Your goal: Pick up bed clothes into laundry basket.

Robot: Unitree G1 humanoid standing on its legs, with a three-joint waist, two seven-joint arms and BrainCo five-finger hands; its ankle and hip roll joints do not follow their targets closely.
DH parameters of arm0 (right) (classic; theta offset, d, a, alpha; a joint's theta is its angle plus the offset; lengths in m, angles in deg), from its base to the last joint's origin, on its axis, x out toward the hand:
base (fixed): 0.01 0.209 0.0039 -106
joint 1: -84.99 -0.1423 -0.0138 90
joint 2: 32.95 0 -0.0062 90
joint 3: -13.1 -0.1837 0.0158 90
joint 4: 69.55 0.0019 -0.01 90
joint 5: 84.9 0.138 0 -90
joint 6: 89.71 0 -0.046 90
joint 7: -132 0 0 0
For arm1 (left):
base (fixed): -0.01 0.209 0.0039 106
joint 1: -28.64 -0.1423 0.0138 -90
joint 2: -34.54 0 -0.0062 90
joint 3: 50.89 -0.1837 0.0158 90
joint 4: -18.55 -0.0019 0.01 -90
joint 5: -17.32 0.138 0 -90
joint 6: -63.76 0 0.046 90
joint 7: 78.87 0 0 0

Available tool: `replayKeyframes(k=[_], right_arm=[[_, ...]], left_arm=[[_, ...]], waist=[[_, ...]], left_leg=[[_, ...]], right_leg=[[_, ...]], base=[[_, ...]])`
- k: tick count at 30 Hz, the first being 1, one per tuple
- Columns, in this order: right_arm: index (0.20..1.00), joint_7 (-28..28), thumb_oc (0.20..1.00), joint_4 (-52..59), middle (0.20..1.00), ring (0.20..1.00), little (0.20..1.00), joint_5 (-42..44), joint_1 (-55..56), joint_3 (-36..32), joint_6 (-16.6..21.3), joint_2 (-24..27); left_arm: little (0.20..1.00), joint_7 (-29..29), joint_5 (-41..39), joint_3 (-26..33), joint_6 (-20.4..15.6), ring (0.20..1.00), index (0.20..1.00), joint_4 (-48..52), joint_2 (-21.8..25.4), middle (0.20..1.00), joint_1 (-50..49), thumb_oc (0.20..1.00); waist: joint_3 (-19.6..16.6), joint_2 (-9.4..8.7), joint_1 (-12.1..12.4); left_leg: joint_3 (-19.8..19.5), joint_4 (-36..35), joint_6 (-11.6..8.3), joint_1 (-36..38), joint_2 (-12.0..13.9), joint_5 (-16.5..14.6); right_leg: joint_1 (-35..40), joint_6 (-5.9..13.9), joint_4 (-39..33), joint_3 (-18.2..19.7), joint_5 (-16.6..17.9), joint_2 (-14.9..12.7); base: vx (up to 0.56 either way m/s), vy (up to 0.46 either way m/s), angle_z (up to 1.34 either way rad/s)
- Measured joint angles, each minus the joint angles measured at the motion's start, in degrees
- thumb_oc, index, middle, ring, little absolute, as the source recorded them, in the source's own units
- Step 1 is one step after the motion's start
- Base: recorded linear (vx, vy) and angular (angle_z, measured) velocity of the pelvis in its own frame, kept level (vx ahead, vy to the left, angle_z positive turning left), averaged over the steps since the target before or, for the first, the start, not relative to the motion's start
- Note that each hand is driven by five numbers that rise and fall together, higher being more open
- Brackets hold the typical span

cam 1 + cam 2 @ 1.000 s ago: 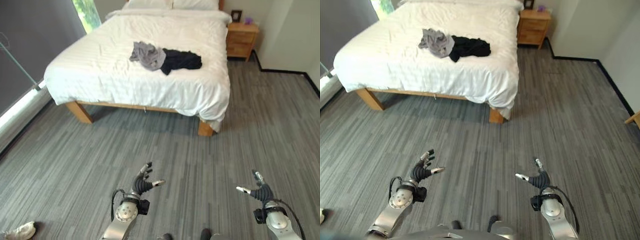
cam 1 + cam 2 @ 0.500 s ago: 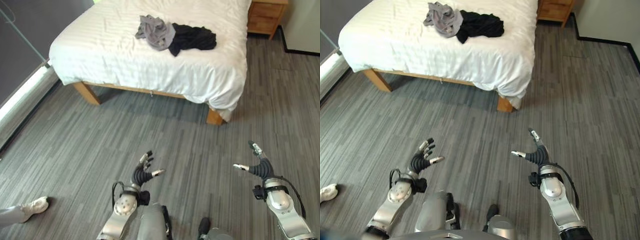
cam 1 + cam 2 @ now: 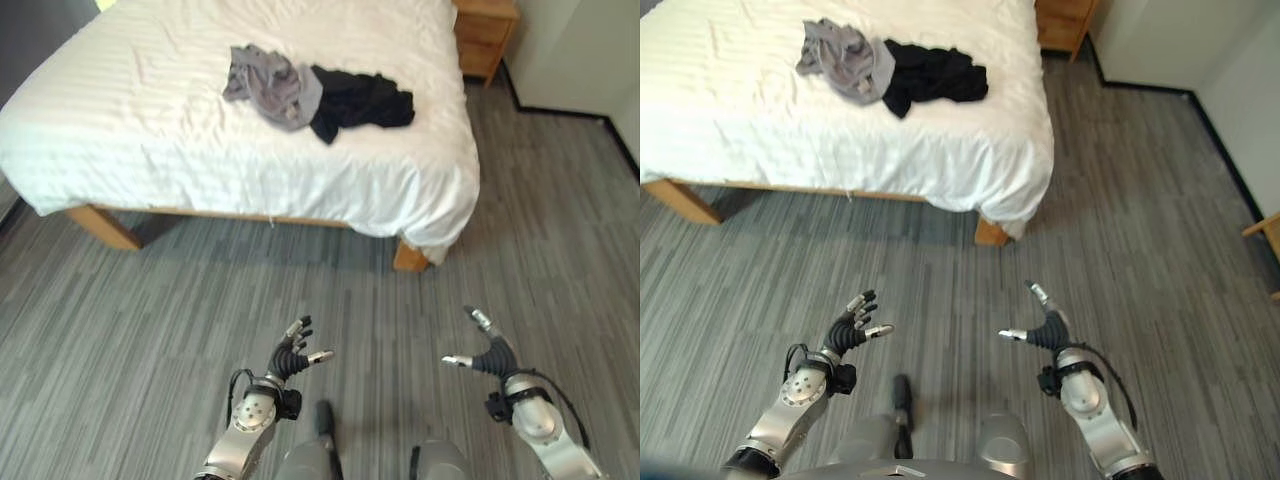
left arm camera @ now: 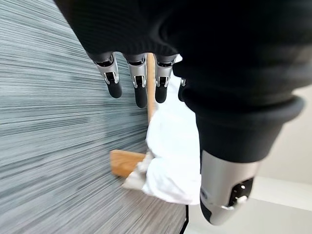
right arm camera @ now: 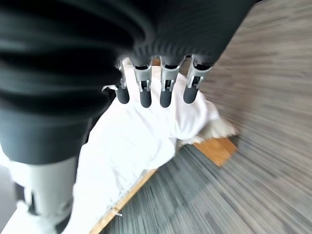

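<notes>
Our left hand (image 3: pixel 291 358) hangs low over the grey plank-pattern floor (image 3: pixel 150 330), fingers spread loosely and holding nothing; its wrist view shows the fingers straight, with the bed corner beyond them. Up on the wide bed with white striped bedding and a light wooden frame (image 3: pixel 150 150) lie the two things we are after: a crumpled grey garment (image 3: pixel 272 85) and, touching it on its right, a crumpled black garment (image 3: pixel 358 98). Both sit near the foot end of the mattress, well apart from either hand. At the far right corner of the room stands a small wooden nightstand (image 3: pixel 488 40). Our right hand (image 3: pixel 487 356) hovers over the floor too, fingers and thumb wide and empty.

We judge the approach barely begun. The clothes lie close to the near edge, but a reach from the floor may fall short or drag up the white bedding with them. The near wooden bed leg (image 3: pixel 409 258) could catch our step. We cannot tell where the laundry basket is.
</notes>
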Motion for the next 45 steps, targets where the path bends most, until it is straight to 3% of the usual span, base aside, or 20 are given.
replayKeyframes(k=[1,4,7,9,10,11,13,18,19,21,22,23,25,27,29,30,33,36,39,45], right_arm=[[1.0,-0.5,1.0,0.2,1.0,1.0,1.0,-1.5,0.8,-1.7,-1.0,-0.1],[1.0,-1.3,1.0,0.2,1.0,1.0,1.0,-1.8,1.4,-2.6,-2.4,-0.8],[1.0,-2.2,1.0,-0.2,1.0,1.0,1.0,-3.0,-1.1,-2.7,-3.2,-0.7],[1.0,-2.2,1.0,-0.2,1.0,1.0,1.0,-3.1,-1.6,-2.7,-3.2,-0.2],[1.0,-2.2,1.0,-0.6,1.0,1.0,1.0,-3.2,-1.9,-2.9,-3.2,-0.1],[1.0,-2.2,1.0,-0.6,1.0,1.0,1.0,-3.7,-2.4,-3.3,-3.2,1.0],[1.0,-2.9,1.0,-0.3,1.0,1.0,1.0,-6.1,-2.9,-8.5,-3.4,4.0],[1.0,-9.9,1.0,0.6,1.0,1.0,1.0,-14.9,-4.1,-16.8,-5.8,7.7],[1.0,-11.4,1.0,0.9,1.0,1.0,1.0,-14.2,-4.2,-18.9,-6.2,7.8],[1.0,-11.3,1.0,1.1,1.0,1.0,1.0,-11.5,-4.7,-18.1,-6.0,8.6],[1.0,-11.1,1.0,0.9,1.0,1.0,1.0,-11.0,-5.2,-17.5,-5.9,9.1],[1.0,-10.8,1.0,-0.1,1.0,1.0,1.0,-9.6,-6.6,-16.0,-5.8,11.9],[1.0,-10.8,1.0,-4.3,1.0,1.0,1.0,-9.1,-10.8,-14.0,-5.6,16.4],[1.0,-10.9,1.0,-8.0,1.0,1.0,1.0,-9.0,-17.8,-12.2,-5.7,18.2],[1.0,-10.4,1.0,-13.7,1.0,1.0,1.0,-9.2,-24.1,-5.0,-5.8,21.3],[1.0,-10.4,1.0,-14.6,1.0,1.0,1.0,-9.3,-24.8,-4.7,-5.9,22.3],[1.0,-10.5,1.0,-17.0,1.0,1.0,1.0,-10.5,-24.8,-4.0,-7.2,23.0],[1.0,-10.2,1.0,-17.1,1.0,1.0,1.0,-10.9,-28.3,-0.9,-7.4,23.1],[1.0,-9.7,1.0,-19.4,1.0,1.0,1.0,-12.0,-33.1,3.1,-7.4,21.5],[1.0,-9.1,1.0,-35.8,1.0,1.0,1.0,-11.5,-42.6,11.5,-7.6,15.3]], left_arm=[[1.0,0.4,0.0,0.1,-0.5,1.0,1.0,1.3,-0.3,1.0,0.0,1.0],[1.0,0.8,0.0,1.2,-0.8,1.0,1.0,1.2,-0.4,1.0,0.0,1.0],[1.0,0.8,0.0,1.1,-0.5,1.0,1.0,-0.7,-0.2,1.0,0.1,1.0],[1.0,0.6,0.0,1.0,-0.4,1.0,1.0,-1.0,-1.0,1.0,-0.9,1.0],[1.0,0.5,0.0,0.9,-0.3,1.0,1.0,-1.0,-1.6,1.0,-1.5,1.0],[1.0,0.2,0.1,1.1,-0.3,1.0,1.0,-0.6,-2.8,1.0,-2.8,1.0],[1.0,-0.3,0.1,0.8,-0.5,1.0,1.0,1.7,-4.6,1.0,-4.8,1.0],[1.0,-0.4,-0.1,1.7,-0.5,1.0,1.0,1.7,-6.3,1.0,-7.7,1.0],[1.0,-0.3,-0.2,1.5,-0.5,1.0,1.0,1.5,-6.2,1.0,-6.8,1.0],[1.0,-0.4,-1.2,1.6,-0.6,1.0,1.0,1.2,-6.1,1.0,-6.4,1.0],[1.0,-0.3,-1.9,1.2,-0.6,1.0,1.0,1.0,-6.0,1.0,-6.2,1.0],[1.0,-1.4,-2.3,1.0,-0.6,1.0,1.0,0.4,-5.8,1.0,-6.4,1.0],[1.0,-2.0,-2.4,0.8,-0.8,1.0,1.0,0.2,-5.2,1.0,-6.6,1.0],[1.0,-2.5,-2.4,0.4,-0.4,1.0,1.0,-0.9,-3.8,1.0,-8.2,1.0],[1.0,-2.6,-2.5,0.1,-0.5,1.0,1.0,-3.8,-3.8,1.0,-9.1,1.0],[1.0,-2.7,-2.5,-0.2,-0.3,1.0,1.0,-4.2,-3.9,1.0,-9.0,1.0],[1.0,-3.1,-2.5,-1.0,0.0,1.0,1.0,-4.0,-3.8,1.0,-10.2,1.0],[1.0,-3.8,-2.4,-2.9,0.1,1.0,1.0,-2.3,-1.4,1.0,-9.9,1.0],[1.0,-4.1,-2.5,-3.1,-0.1,1.0,1.0,-1.7,0.2,1.0,-7.0,1.0],[1.0,-4.1,-2.5,-5.0,-0.4,1.0,1.0,-2.6,1.4,1.0,-2.5,1.0]], waist=[[-0.2,1.38,0.0],[-0.5,1.04,-1.5],[-1.1,-0.5,-1.8],[-1.6,-1.11,-2.1],[-1.8,-1.3,-1.6],[-2.7,0.05,-1.5],[-4.2,2.78,-2.0],[-4.5,2.2,-1.5],[-4.5,2.19,-1.7],[-3.8,1.01,-1.3],[-3.5,0.46,-1.0],[-2.6,-1.14,-0.1],[-2.2,-1.81,0.6],[-2.2,-0.86,2.2],[-2.3,0.4,3.3],[-2.3,1.15,3.5],[-2.8,2.7,3.3],[-3.4,0.9,4.0],[-3.3,0.09,4.7],[-2.7,-0.21,7.7]], left_leg=[[-0.4,-1.5,-1.37,2.8,-0.5,0.0],[-5.0,-3.6,-2.55,5.8,-1.4,-1.7],[-7.8,-3.8,-3.66,7.7,-2.0,-3.8],[-9.0,-3.7,-5.07,11.6,-1.9,-6.8],[-8.4,-3.4,-6.06,13.4,-1.7,-7.7],[-7.7,-3.3,-6.87,14.3,-0.1,-8.5],[-4.1,0.7,-8.66,14.0,2.9,-7.7],[-4.1,20.0,-12.34,7.3,3.9,-7.1],[-4.2,34.8,-16.83,-1.1,5.1,-1.8],[-6.1,48.6,-18.9,-9.4,5.2,8.5],[-6.0,51.4,-19.29,-11.9,5.2,7.7],[-3.6,49.2,-15.9,-16.2,6.2,2.5],[-3.0,36.7,-14.1,-16.6,6.7,1.2],[-5.7,16.7,-13.28,-14.8,7.6,2.2],[-14.5,-4.4,-11.89,-9.8,6.2,3.4],[-14.4,-4.1,-11.16,-10.3,6.0,3.9],[-8.4,-4.0,-9.42,-8.7,5.9,5.3],[-6.5,-4.0,-6.6,-7.9,2.2,10.4],[-5.9,-4.0,-4.1,-7.9,-1.6,9.3],[-6.9,-4.0,-3.01,-9.6,-2.2,8.5]], right_leg=[[-1.1,-1.04,-10.3,-3.4,-0.1,0.3],[1.0,-3.34,-32.0,-4.1,1.4,2.7],[3.3,-4.6,-57.8,-3.3,10.1,4.1],[6.7,-4.04,-59.6,-5.8,11.5,3.4],[8.1,-6.27,-58.6,-5.9,18.9,3.4],[8.5,-7.85,-57.1,-7.5,20.1,4.3],[11.5,-11.05,-57.8,-9.8,17.2,7.1],[18.4,-12.92,-59.4,-9.7,12.9,6.5],[19.1,-13.16,-59.4,-10.7,11.7,6.6],[19.9,-13.44,-59.4,-10.5,11.6,5.9],[20.3,-13.64,-59.4,-10.1,11.7,5.5],[22.2,-14.55,-59.4,-9.1,9.5,4.6],[22.9,-13.6,-59.4,-8.3,9.1,5.0],[23.9,-11.52,-59.7,-5.2,7.8,7.4],[25.2,-10.88,-59.7,-2.0,6.2,8.8],[25.7,-11.73,-59.7,-2.0,6.6,9.0],[29.3,-9.37,-59.8,-2.7,3.5,9.0],[30.1,-6.07,-59.7,-1.8,1.6,4.8],[30.3,-4.22,-59.4,-3.3,2.4,1.2],[28.6,-2.95,-59.3,-4.5,3.1,1.2]], base=[[0.47,-0.124,0.49],[0.4,-0.122,0.71],[0.39,-0.084,0.73],[0.44,-0.127,0.59],[0.38,-0.131,0.35],[0.28,-0.104,0.44],[0.38,-0.126,0.44],[0.21,-0.152,0.04],[0.16,-0.192,0.08],[0.2,-0.112,-0.04],[0.47,0.071,-0.12],[0.41,0.11,-0.18],[0.23,0.12,-0.44],[0.36,0.179,-0.82],[0.27,0.062,-0.74],[0.26,0.043,-0.63],[0.22,0.068,0.03],[0.15,0.08,-0.16],[0.1,0.073,0.03],[-0.01,0.045,0.09]])
